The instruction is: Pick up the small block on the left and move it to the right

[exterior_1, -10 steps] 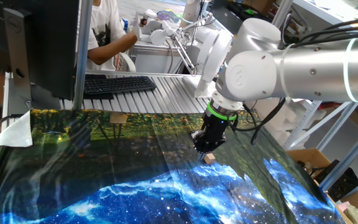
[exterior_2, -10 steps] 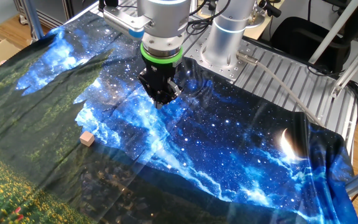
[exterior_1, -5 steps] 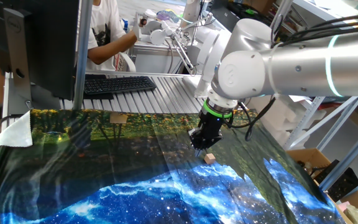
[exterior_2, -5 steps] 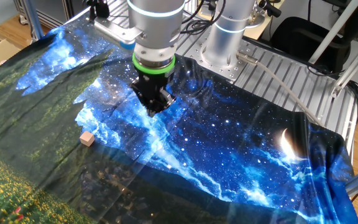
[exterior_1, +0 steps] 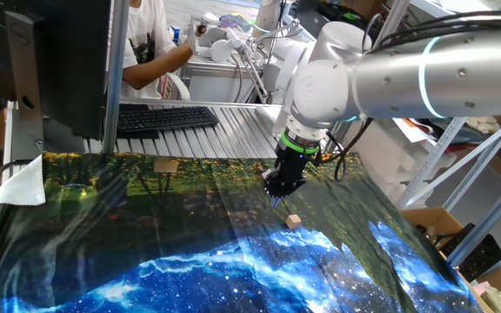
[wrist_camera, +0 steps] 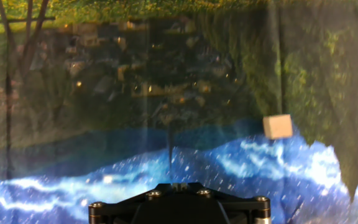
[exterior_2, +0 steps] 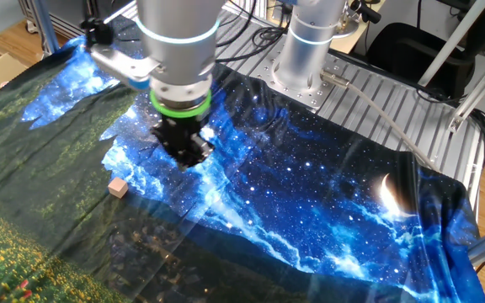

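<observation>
**The arm was moving toward the block, nothing held yet**

Over the last second the gripper point(exterior_2: 182, 154) travelled across the printed cloth point(exterior_2: 327, 210) on the desk, from a place well away from the small block point(exterior_2: 118, 188) to a place near it. In one fixed view it seemed to move back a little from the block point(exterior_1: 294, 222); in the other fixed view it clearly came closer. The block itself did not move: it lay on the cloth, at the border between the blue part and the dark green part of the print. I judged this as the approach step, with the pick not yet begun.

The arm reached over the desk with the wrist pointing down, and the gripper point(exterior_1: 278, 195) hung above the cloth, not touching it. In the hand view the block point(wrist_camera: 278, 126) was ahead and to the right of the gripper body, so the gripper was not yet centred over it. The gripper carried nothing; how wide the jaws stood I could not tell.
</observation>
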